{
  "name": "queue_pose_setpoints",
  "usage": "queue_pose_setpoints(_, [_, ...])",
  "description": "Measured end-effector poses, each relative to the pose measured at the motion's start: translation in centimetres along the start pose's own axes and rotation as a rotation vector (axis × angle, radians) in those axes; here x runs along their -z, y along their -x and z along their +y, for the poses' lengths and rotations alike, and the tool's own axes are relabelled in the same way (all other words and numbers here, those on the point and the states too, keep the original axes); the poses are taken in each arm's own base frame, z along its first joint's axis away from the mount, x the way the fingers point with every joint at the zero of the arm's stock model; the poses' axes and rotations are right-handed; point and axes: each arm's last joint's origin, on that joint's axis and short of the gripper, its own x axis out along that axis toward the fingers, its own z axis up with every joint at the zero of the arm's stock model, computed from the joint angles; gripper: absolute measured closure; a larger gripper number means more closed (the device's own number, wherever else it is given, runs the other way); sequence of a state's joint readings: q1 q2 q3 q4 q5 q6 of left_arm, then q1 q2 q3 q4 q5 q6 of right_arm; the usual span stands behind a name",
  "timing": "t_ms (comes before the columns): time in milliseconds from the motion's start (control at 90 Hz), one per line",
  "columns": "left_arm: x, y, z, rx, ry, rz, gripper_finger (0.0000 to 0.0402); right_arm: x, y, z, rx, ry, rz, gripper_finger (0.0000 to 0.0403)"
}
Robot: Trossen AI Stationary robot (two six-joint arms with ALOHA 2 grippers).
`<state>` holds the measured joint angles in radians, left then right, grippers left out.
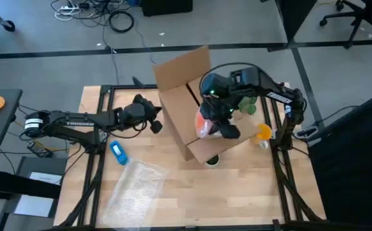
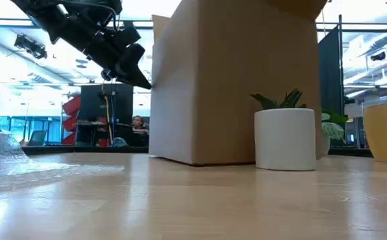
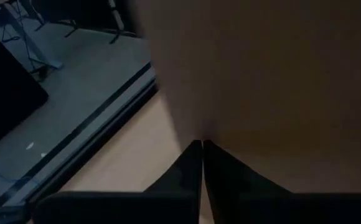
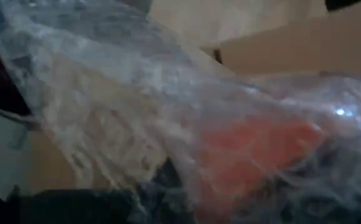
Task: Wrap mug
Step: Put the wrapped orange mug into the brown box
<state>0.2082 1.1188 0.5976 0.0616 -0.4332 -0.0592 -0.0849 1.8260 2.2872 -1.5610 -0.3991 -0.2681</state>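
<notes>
Surface (image 1: 250, 192) of pale wood under everything. Big cardboard box (image 1: 183, 96) open in the middle. Flat bubble wrap sheet (image 1: 135, 189) near the front. Right gripper (image 1: 217, 123) over the box, fingers hidden, cannot tell if apart or together. Orange mug (image 1: 205, 125) bundled in wrap at that gripper. Left gripper (image 3: 201, 163) pressed together, tips touching the box side. White plant pot (image 2: 285, 139) just beside the box. Small blue thing (image 1: 118, 153) near the wrap sheet.

Box (image 1: 186, 106) mid-table; bubble wrap sheet (image 1: 135, 186) front-left; plant pot (image 2: 285, 139) in front of box.
</notes>
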Motion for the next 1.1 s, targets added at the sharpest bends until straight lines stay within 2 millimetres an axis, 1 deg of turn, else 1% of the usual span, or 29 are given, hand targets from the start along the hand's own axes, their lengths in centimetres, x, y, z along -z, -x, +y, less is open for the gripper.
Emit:
queue_pose_setpoints(67, [0.0, 0.0, 0.0, 0.000, 0.002, 0.000, 0.0402, -0.3, -0.5, -0.9, 0.168, 0.009, 0.023, 0.0391])
queue_pose_setpoints(144, [0.0, 0.0, 0.0, 0.009, 0.005, 0.000, 0.0402, -0.6, -1.0, -2.4, 0.383, 0.001, 0.042, 0.0391])
queue_pose_setpoints(189, [0.0, 0.0, -0.1, 0.018, 0.015, 0.002, 0.0402, -0.6, -1.0, -3.1, 0.453, -0.025, 0.038, 0.0391])
queue_pose_setpoints(233, [0.0, 0.0, -0.1, 0.028, 0.024, 0.005, 0.0402, -0.6, -1.1, -3.9, 0.480, -0.053, 0.026, 0.0391])
queue_pose_setpoints(322, [0.0, 0.0, -0.1, 0.038, 0.034, 0.007, 0.0402, -0.4, -1.7, -5.2, 0.452, -0.086, 0.035, 0.0391])
queue_pose_setpoints(444, [0.1, 0.0, -0.1, 0.040, 0.046, 0.011, 0.0402, 0.3, -4.4, -6.8, 0.323, -0.068, 0.137, 0.0391])
queue_pose_setpoints(533, [0.0, 0.0, -0.1, 0.041, 0.048, 0.010, 0.0402, 0.6, -6.1, -7.9, 0.272, -0.130, 0.172, 0.0391])
queue_pose_setpoints(667, [0.0, 0.0, -0.1, 0.041, 0.048, 0.010, 0.0402, 1.1, -9.2, -9.7, 0.262, -0.291, 0.254, 0.0391])
queue_pose_setpoints(900, [0.1, 0.0, -0.1, 0.041, 0.045, 0.015, 0.0402, 1.5, -12.7, -11.4, 0.271, -0.462, 0.318, 0.0390])
queue_pose_setpoints(1100, [0.3, 0.0, -0.1, 0.040, 0.036, 0.036, 0.0402, 1.8, -15.6, -12.6, 0.274, -0.551, 0.362, 0.0390])
